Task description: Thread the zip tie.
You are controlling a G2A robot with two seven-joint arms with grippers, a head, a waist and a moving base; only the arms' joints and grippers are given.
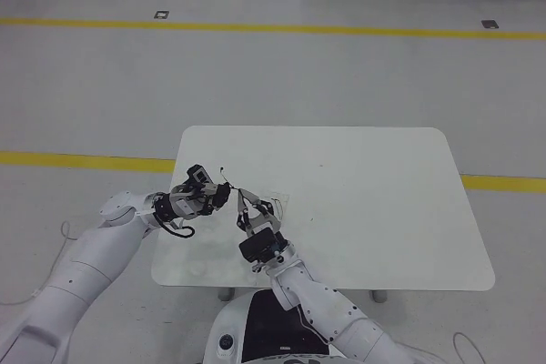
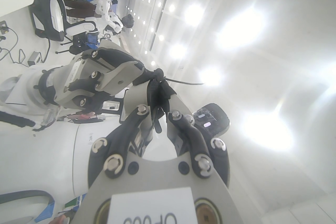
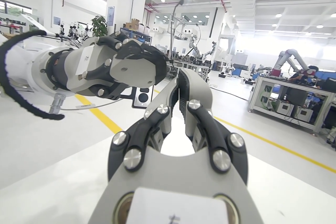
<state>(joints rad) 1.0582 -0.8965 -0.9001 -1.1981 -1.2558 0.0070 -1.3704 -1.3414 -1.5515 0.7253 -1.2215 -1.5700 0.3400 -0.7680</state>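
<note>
I'm seeing both arms meeting over the left part of the table (image 1: 373, 182), about midway between its far and near edges and much closer to the left edge than the right.

The left gripper (image 2: 158, 90) is coming in from the left edge. Its jaws are pressing together and pinching the zip tie (image 2: 183, 82). The black strap is sitting between the pads (image 2: 153, 88). A short end is hanging back between the fingers toward the wrist, and the thin tail is sticking out past the tips into free air.

The right gripper (image 3: 179, 75) is coming in from the near edge. Its jaws are pressing together too, with no gap showing between the fingers. Its tips are sitting right against the left gripper's tips, at the tie. I can't tell whether the strap is actually between the right fingers or just beside them.

In the right wrist view I'm getting a thin strand of the tie rising from the point where the two sets of tips meet and curling over at its end. In the top view the same strand is pointing toward the far edge. The tie is being held up off the table surface, touching nothing but the grippers.

I can't tell whether the tail is through the head, since it's too small and the fingertips are covering that spot.

A yellow floor line (image 1: 73, 159) is running past the table's left and right edges.
</note>
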